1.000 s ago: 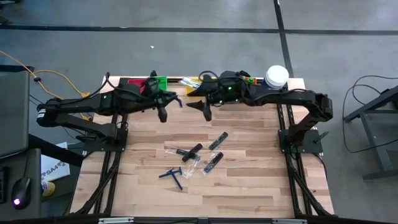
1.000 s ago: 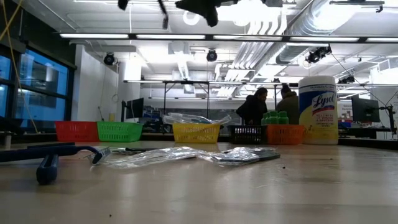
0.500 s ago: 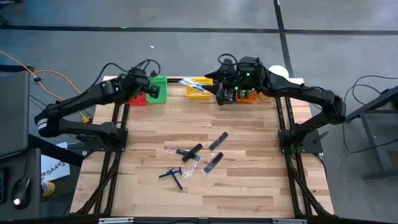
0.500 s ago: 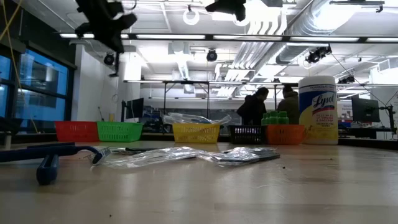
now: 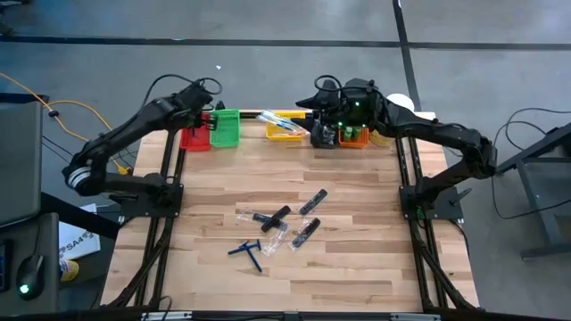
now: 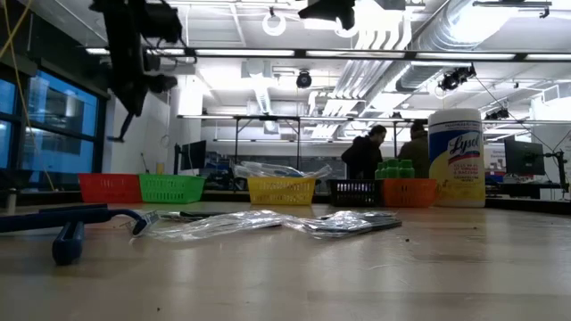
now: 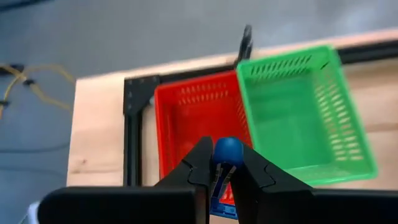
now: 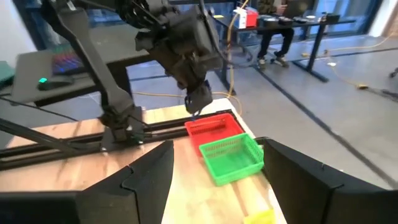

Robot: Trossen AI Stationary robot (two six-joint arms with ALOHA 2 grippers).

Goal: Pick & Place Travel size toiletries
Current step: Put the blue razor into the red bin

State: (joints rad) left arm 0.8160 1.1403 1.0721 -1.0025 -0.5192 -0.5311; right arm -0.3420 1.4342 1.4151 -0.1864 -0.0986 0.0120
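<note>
My left gripper (image 7: 221, 163) is shut on a blue razor (image 7: 228, 150) and hangs above the red mesh bin (image 7: 198, 124) at the table's far left; it also shows in the high view (image 5: 203, 113) and the low view (image 6: 125, 85). My right gripper (image 8: 214, 186) is open, high over the black bin (image 5: 323, 138) and orange bin (image 5: 354, 135). Another blue razor (image 5: 246, 251), clear-wrapped toothbrushes (image 5: 268, 225) and slim black tubes (image 5: 309, 203) lie flat mid-table. My left gripper pinches the blue razor between its two fingers. The razor's rounded blue end (image 7: 228, 148) sticks out just past the fingertips, and more blue shows beneath them (image 7: 219, 203). The fingers point down from above. The razor is lifted clear, over the red bin.
A row of mesh bins lines the far edge: red, green (image 5: 225, 129), yellow (image 5: 284, 127), black, orange. A large white jar (image 6: 456, 159) stands at the far right. People stand in the room beyond the table (image 6: 366, 152). Bare wood lies along the near edge.
My left gripper has swung from over the far middle of the table down and toward the far left corner, ending above the red bin. My right gripper has moved from the far middle to the far edge, above the black and orange bins. The items on the table have stayed put.
</note>
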